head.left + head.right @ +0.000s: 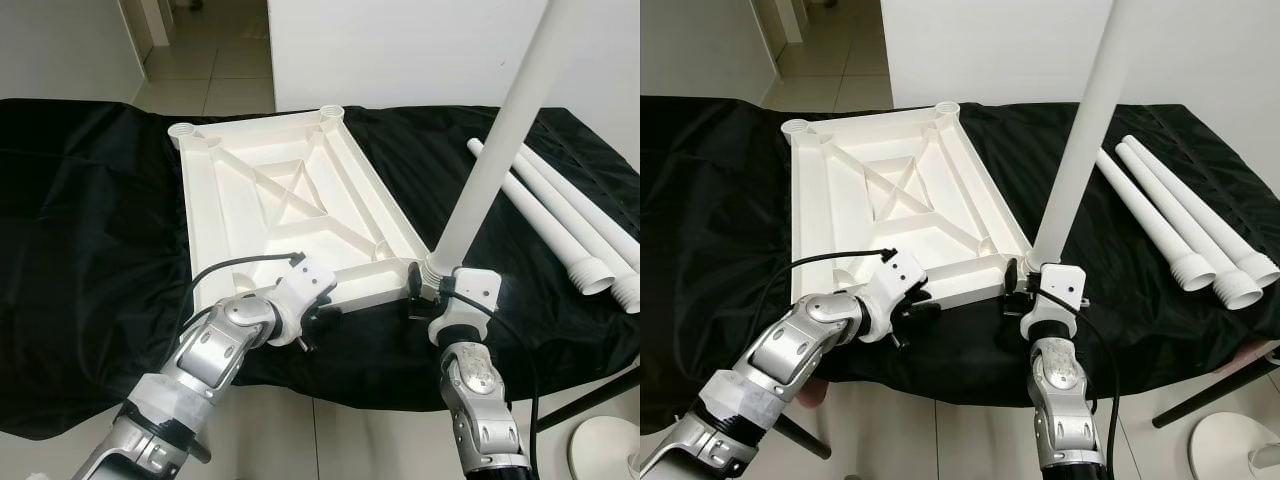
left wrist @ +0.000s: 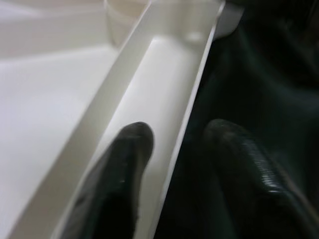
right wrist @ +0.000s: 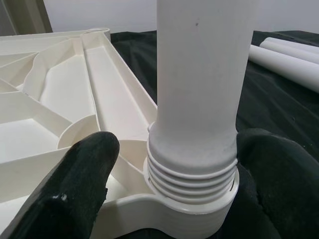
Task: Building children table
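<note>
On a black cloth [image 1: 90,250] spread over the work surface, a white plastic tabletop [image 1: 290,205] is lying upside down, its ribbed underside and corner sockets facing up. The left gripper [image 2: 174,164] is open astride the tabletop's near rim — one black finger [image 2: 117,169] is sitting inside the channel, the other outside against the cloth, with the thin wall standing free between them. At the near right corner, a white table leg [image 1: 495,150] is standing upright in its socket [image 3: 192,204], its threaded end partly seated with several thread rings showing above the collar. The right gripper [image 3: 192,169] is straddling the base of that leg — a finger [image 3: 75,184] is sitting on each side, close against the threads, though the pictures are not settling whether they are pressing on it. Three more loose legs [image 1: 1185,215] are lying side by side on the cloth to the right, well apart from the tabletop.
</note>
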